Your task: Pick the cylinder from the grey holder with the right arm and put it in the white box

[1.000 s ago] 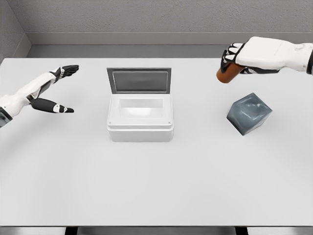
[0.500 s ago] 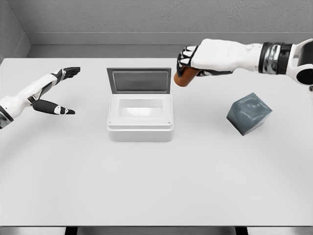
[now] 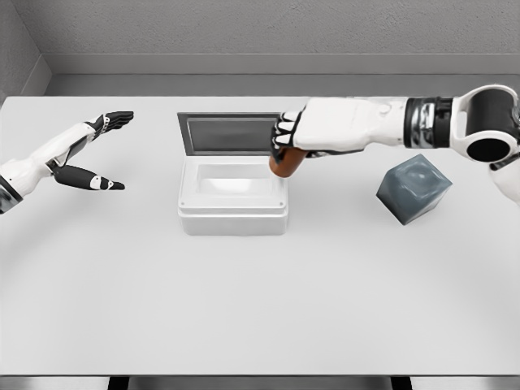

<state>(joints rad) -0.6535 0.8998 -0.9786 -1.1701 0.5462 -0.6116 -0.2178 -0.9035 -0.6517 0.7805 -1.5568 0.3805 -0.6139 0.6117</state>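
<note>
Right hand (image 3: 313, 134) reaching in from the picture's right across the white table (image 3: 260, 301), arm stretched nearly level, fingers (image 3: 284, 130) curled down tight around the top of the orange-brown cylinder (image 3: 284, 163). Cylinder clamped in that grasp, tilted a little, its lower end hanging over the right rim of the white box (image 3: 233, 213), at the far right corner of the opening; whether touching the rim or just above it, cannot tell. Only the lower part of the cylinder showing below the fingers, the rest hidden inside the grip. White box sitting at the middle of the table with its grey-lined lid (image 3: 230, 133) standing open at the back, the hollow inside pale and bare where visible. Grey holder (image 3: 413, 188) lying well apart to the right of the box, tipped on one corner, under the forearm's line but clear of it. Left hand (image 3: 89, 154) resting at the left side of the table, well away from the box, fingers spread and straight, thumb pointing toward the middle, holding nothing and touching nothing that can be made out.
</note>
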